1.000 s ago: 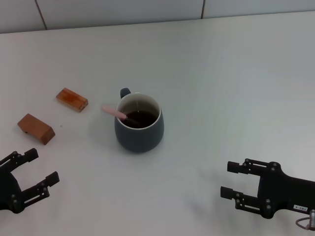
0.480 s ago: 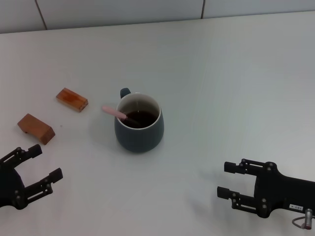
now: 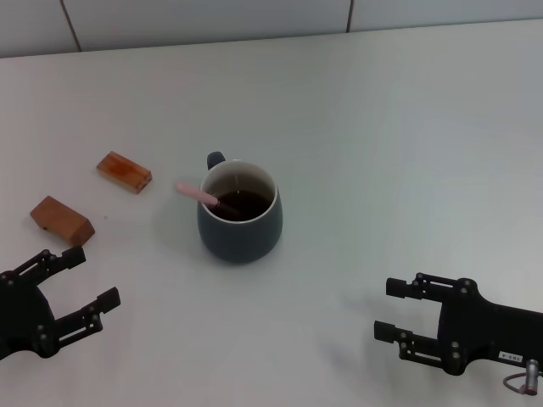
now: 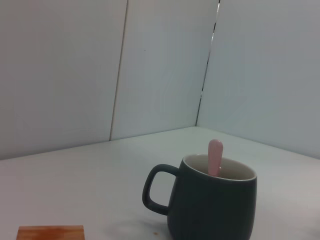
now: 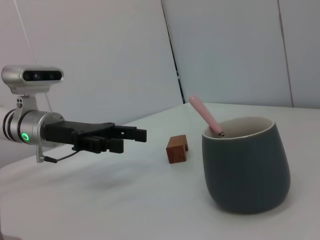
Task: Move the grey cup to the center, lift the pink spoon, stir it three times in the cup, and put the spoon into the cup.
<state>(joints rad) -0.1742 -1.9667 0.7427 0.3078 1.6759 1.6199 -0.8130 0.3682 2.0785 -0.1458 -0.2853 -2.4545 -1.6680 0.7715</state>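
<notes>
Nearest to the robot, the left gripper (image 3: 72,284) is low and well off from the grey cup (image 3: 240,212), on the side where the spoon handle pokes out. Its fingers are spread wide and hold nothing. The right gripper (image 3: 399,309) is also well clear of the cup on the other side, open and empty.

Farther out, the cup sits near the middle of the table (image 3: 407,127). The pink spoon (image 3: 196,194) already leans inside it, bowl down in the dark drink.

Past the cup's handle side lie two wooden blocks (image 3: 124,172).

The job looks still under way. The left arm should keep moving in slowly toward the cup, so nothing bumps the spoon.
</notes>
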